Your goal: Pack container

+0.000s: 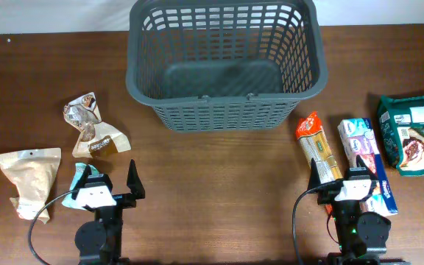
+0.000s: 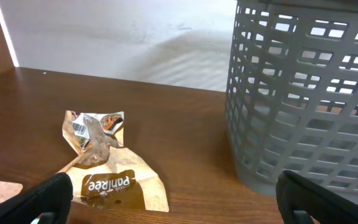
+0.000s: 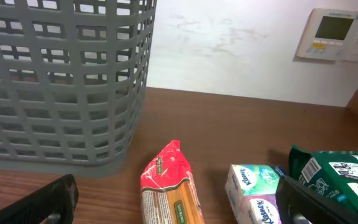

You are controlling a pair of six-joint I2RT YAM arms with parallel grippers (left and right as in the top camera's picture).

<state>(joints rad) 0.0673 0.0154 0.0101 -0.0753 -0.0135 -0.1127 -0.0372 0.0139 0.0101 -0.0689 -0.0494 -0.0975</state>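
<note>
The dark grey slotted basket [image 1: 223,62] stands at the back middle of the table, with nothing in it; it also shows in the left wrist view [image 2: 303,99] and the right wrist view [image 3: 61,81]. My left gripper [image 1: 110,184] is open and empty at the front left, in front of a crumpled brown Panree packet [image 2: 114,177]. My right gripper [image 1: 350,184] is open and empty at the front right, over a red spaghetti packet [image 3: 173,186] and next to a Kleenex tissue pack [image 3: 253,193].
A tan pouch [image 1: 29,177] and a small teal packet [image 1: 76,177] lie at the left. The brown packet [image 1: 90,129] lies ahead of the left arm. A green bag [image 1: 414,132] lies at the far right, also in the right wrist view [image 3: 340,174].
</note>
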